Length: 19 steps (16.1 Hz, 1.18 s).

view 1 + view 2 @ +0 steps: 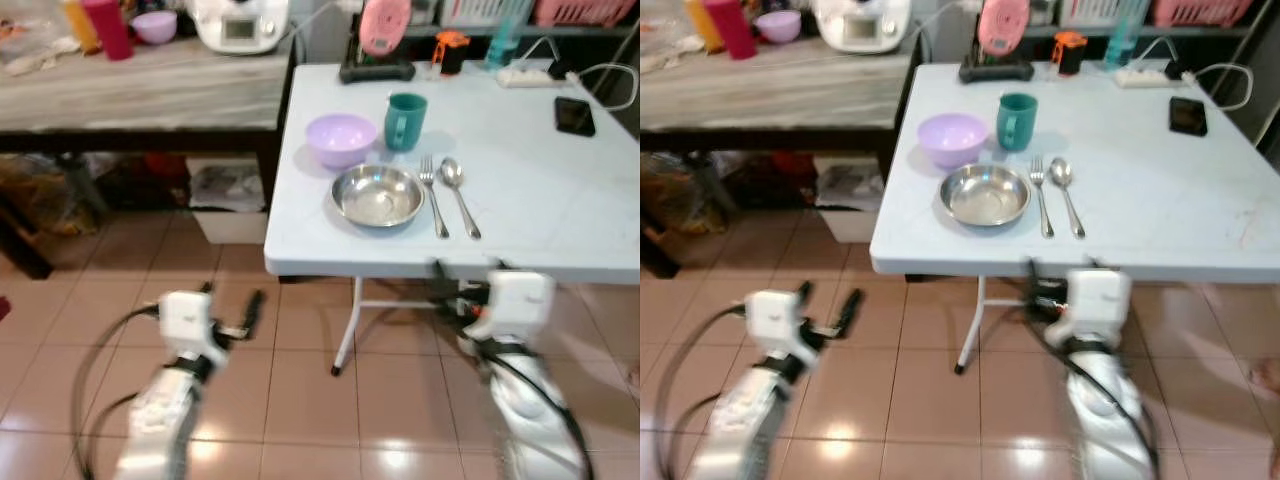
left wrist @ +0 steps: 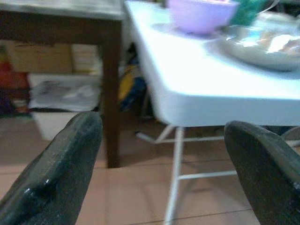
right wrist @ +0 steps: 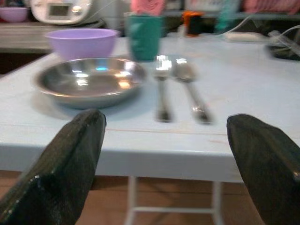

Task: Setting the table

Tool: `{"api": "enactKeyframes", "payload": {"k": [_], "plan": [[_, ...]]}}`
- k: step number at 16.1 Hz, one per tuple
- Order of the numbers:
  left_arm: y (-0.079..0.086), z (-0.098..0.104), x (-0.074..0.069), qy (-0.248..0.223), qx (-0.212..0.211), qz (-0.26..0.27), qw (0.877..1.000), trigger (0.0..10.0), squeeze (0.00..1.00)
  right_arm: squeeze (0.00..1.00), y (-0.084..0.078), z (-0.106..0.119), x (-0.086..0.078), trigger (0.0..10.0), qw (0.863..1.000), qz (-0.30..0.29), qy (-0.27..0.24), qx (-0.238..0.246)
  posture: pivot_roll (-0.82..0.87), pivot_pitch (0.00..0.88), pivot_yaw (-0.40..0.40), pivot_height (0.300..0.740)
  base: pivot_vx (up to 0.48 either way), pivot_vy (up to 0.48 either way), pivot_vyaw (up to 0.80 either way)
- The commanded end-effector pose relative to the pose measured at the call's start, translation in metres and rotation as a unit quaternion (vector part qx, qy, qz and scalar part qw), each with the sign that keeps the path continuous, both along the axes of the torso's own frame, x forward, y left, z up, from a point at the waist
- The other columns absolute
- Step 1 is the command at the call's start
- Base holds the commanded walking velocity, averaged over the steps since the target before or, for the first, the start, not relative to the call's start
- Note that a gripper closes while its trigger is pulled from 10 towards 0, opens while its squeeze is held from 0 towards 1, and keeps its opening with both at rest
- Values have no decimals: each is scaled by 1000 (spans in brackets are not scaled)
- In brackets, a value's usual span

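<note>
On the white folding table, near its front edge, lies a steel plate. Right of the plate a fork and a spoon lie side by side. Behind it stand a purple bowl and a teal mug. My right gripper is open and empty, held a little higher than the table's front edge in front of the cutlery. My left gripper is also open and empty, at table-top height left of the table, facing its corner.
A wooden counter stands left of the table, holding a rice cooker and a red cup. A white box sits under it. A phone, a power strip and a pink appliance occupy the table's far side.
</note>
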State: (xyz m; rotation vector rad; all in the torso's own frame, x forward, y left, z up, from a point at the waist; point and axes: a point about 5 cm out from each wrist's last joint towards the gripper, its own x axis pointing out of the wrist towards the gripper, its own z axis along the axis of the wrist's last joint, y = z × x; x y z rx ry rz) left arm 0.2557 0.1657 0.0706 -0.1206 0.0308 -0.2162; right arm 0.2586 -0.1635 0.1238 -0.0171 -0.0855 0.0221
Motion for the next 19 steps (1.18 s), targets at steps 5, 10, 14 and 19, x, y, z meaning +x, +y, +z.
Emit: {"api": "enactKeyframes", "payload": {"k": [5, 10, 14, 19], "plan": [[-8, 2, 1, -4, -2, -21, 1000, 10000, 0, 0, -8, 3, -1, 10000, 1000, -10, -9, -12, -164, 97, 75, 740, 327, 0, 0], [-9, 1, 2, -2, -1, -27, 1000, 10000, 0, 0, -8, 3, -2, 10000, 1000, -12, -9, -11, -168, 97, 78, 740, 329, 0, 0], [-12, 0, 2, 0, -2, -28, 1000, 10000, 0, 0, -6, 4, -2, 10000, 1000, -3, -13, -19, -167, 98, 73, 740, 330, 0, 247], [-12, -1, -1, 1, 0, -32, 999, 10000, 0, 0, -5, 4, -2, 10000, 1000, 0, -12, -16, -168, 99, 68, 740, 195, 0, 186]]}}
